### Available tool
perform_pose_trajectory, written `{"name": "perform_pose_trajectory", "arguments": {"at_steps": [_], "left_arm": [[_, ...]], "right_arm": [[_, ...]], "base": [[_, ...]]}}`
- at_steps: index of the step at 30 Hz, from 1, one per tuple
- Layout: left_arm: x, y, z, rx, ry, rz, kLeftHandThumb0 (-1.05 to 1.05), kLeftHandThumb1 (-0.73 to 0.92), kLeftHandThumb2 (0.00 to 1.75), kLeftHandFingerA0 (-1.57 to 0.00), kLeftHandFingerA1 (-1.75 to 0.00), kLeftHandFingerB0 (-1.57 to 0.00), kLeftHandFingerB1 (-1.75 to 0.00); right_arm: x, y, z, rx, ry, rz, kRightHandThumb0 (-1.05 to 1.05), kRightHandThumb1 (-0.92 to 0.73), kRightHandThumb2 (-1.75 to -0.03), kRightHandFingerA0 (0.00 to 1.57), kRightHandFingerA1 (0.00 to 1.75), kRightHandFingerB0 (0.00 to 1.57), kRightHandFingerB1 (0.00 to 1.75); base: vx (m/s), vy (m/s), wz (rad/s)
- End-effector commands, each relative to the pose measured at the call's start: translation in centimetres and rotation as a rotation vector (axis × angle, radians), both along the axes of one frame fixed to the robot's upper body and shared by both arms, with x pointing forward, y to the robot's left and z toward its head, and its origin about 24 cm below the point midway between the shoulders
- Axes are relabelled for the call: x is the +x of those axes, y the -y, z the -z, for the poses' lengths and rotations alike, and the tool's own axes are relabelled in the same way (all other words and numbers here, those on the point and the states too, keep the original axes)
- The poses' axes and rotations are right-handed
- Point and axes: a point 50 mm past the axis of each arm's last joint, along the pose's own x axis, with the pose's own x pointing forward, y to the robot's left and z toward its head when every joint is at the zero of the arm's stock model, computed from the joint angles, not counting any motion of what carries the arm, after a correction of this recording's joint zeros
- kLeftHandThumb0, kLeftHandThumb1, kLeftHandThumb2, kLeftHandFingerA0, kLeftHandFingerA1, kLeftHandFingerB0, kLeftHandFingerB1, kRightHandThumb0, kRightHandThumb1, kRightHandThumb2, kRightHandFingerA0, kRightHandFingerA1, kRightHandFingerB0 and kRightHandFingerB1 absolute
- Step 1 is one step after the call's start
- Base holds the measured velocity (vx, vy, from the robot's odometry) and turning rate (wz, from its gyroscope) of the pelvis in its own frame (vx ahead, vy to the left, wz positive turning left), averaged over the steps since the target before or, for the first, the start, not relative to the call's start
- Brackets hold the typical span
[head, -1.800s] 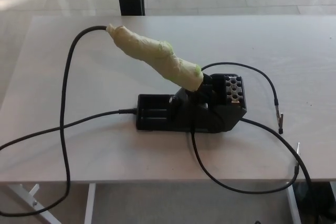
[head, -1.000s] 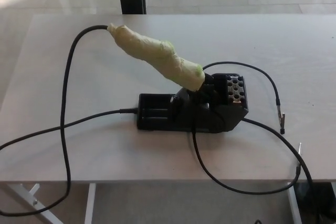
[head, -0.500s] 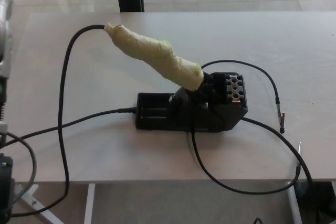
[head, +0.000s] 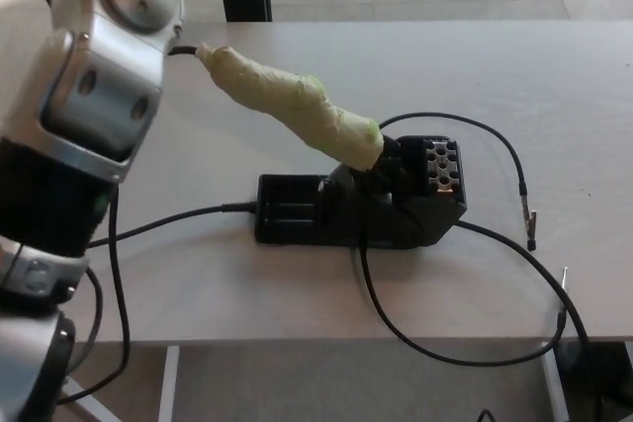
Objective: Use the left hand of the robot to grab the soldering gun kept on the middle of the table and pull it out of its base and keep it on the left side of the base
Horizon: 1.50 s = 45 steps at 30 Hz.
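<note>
Table centre holds one black base, where we see one soldering gun, wrapped in green tape, slanting up-left from its socket. One left arm fills the left edge; we cannot tell its hand's state. Two clip leads trail right.

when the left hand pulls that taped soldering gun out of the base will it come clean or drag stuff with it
The soldering gun looks rigid, and its tape wrap is wrinkled, so it is probably grippy rather than slick. Its black cable loops off the table edge and will likely tug back. The base looks small with cables plugged in, so it may slide or tip if the gun sticks.
</note>
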Motion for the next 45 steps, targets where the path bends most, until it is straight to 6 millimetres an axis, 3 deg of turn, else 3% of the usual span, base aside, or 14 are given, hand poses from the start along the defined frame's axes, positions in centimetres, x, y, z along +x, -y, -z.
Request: {"name": "perform_pose_trajectory", "arguments": {"at_steps": [1, 7, 8, 10, 11, 12, 19, 26, 34, 38, 39, 41, 43, 45], "left_arm": [[-0.7, 0.3, 2.5, 0.130, -0.090, 0.047, -0.55, 0.77, 0.63, -0.41, -0.57, -0.50, -0.50], [-2.1, 0.5, 4.6, 0.242, -0.212, 0.124, -0.63, 0.83, 0.64, -0.32, -0.55, -0.41, -0.45], [-2.9, 0.7, 5.4, 0.335, -0.270, 0.164, -0.67, 0.68, 1.05, -0.19, -0.57, -0.35, -0.57], [-3.2, 0.8, 5.7, 0.368, -0.284, 0.180, -0.64, 0.86, 0.65, -0.26, -0.52, -0.35, -0.41], [-3.5, 0.8, 6.2, 0.434, -0.298, 0.197, -0.69, 0.70, 1.06, -0.22, -0.56, -0.31, -0.54], [-3.8, 0.7, 7.0, 0.526, -0.326, 0.232, -0.70, 0.88, 0.67, -0.24, -0.47, -0.33, -0.38], [-4.2, 0.1, 8.1, 0.726, -0.419, 0.261, -0.77, 0.92, 0.68, -0.11, -0.48, -0.24, -0.36], [-4.4, -0.5, 9.2, 0.834, -0.450, 0.277, -0.80, 0.76, 1.12, -0.04, -0.52, -0.17, -0.49], [-4.9, -0.9, 9.2, 0.848, -0.491, 0.289, -0.89, 0.92, 0.80, -0.05, -0.46, -0.23, -0.38], [-5.1, -1.4, 9.4, 0.877, -0.528, 0.287, -0.83, 0.78, 1.18, -0.03, -0.47, -0.11, -0.48], [-5.1, -1.5, 9.4, 0.916, -0.532, 0.285, -0.91, 0.91, 0.79, -0.14, -0.57, -0.11, -0.35], [-5.1, -1.7, 9.4, 0.880, -0.585, 0.288, -0.82, 0.75, 1.14, -0.33, -0.67, -0.05, -0.35], [-5.1, -1.6, 9.5, 0.792, -0.616, 0.300, -0.66, 0.75, 0.63, -1.08, -0.77, -0.09, -0.39], [-5.1, -1.6, 9.6, 0.735, -0.612, 0.297, -0.66, 0.75, 0.63, -1.08, -0.77, -0.09, -0.39]], "right_arm": [[0.3, 0.8, -1.4, -0.036, 0.042, -0.013, -0.53, -0.65, -0.60, 0.29, 0.60, 0.27, 0.32], [0.5, 0.8, -1.5, -0.058, 0.021, -0.025, -0.53, -0.64, -0.59, 0.34, 0.60, 0.30, 0.32], [0.5, 0.8, -1.5, -0.052, 0.024, -0.019, -0.50, -0.66, -0.59, 0.34, 0.59, 0.31, 0.32], [0.5, 0.9, -1.6, -0.053, 0.025, -0.009, -0.50, -0.64, -0.59, 0.37, 0.59, 0.32, 0.32], [0.6, 0.9, -1.6, -0.047, 0.035, 0.001, -0.51, -0.63, -0.59, 0.41, 0.64, 0.32, 0.33], [0.6, 0.9, -1.6, -0.045, 0.045, -0.003, -0.50, -0.63, -0.59, 0.43, 0.66, 0.31, 0.33], [0.8, 0.9, -1.7, -0.062, 0.025, -0.021, -0.50, -0.65, -0.59, 0.35, 0.58, 0.33, 0.33], [1.0, 1.0, -2.1, -0.069, 0.036, -0.021, -0.52, -0.63, -0.59, 0.40, 0.62, 0.35, 0.35], [1.2, 1.1, -2.3, -0.087, 0.023, -0.034, -0.52, -0.64, -0.59, 0.35, 0.60, 0.36, 0.35], [1.3, 1.2, -2.5, -0.088, 0.019, -0.032, -0.52, -0.63, -0.59, 0.38, 0.60, 0.35, 0.34], [1.4, 1.2, -2.5, -0.087, 0.025, -0.041, -0.52, -0.63, -0.59, 0.35, 0.61, 0.36, 0.35], [1.4, 1.2, -2.6, -0.089, 0.025, -0.039, -0.52, -0.65, -0.60, 0.37, 0.62, 0.37, 0.35], [1.4, 1.3, -2.6, -0.088, 0.030, -0.032, -0.51, -0.63, -0.59, 0.37, 0.59, 0.37, 0.35], [1.4, 1.3, -2.7, -0.093, 0.026, -0.031, -0.51, -0.63, -0.59, 0.37, 0.59, 0.37, 0.35]], "base": [[0.00, 0.000, 0.00], [0.00, 0.000, 0.00], [0.00, 0.000, 0.00], [0.00, 0.000, 0.00], [0.00, 0.000, 0.00], [0.00, 0.000, 0.00], [0.00, 0.000, 0.00], [0.00, 0.000, 0.00], [0.00, 0.000, 0.00], [0.00, 0.000, 0.00], [0.00, 0.000, 0.00], [0.00, 0.000, 0.00], [0.00, 0.000, 0.00], [0.00, 0.000, 0.00]]}}
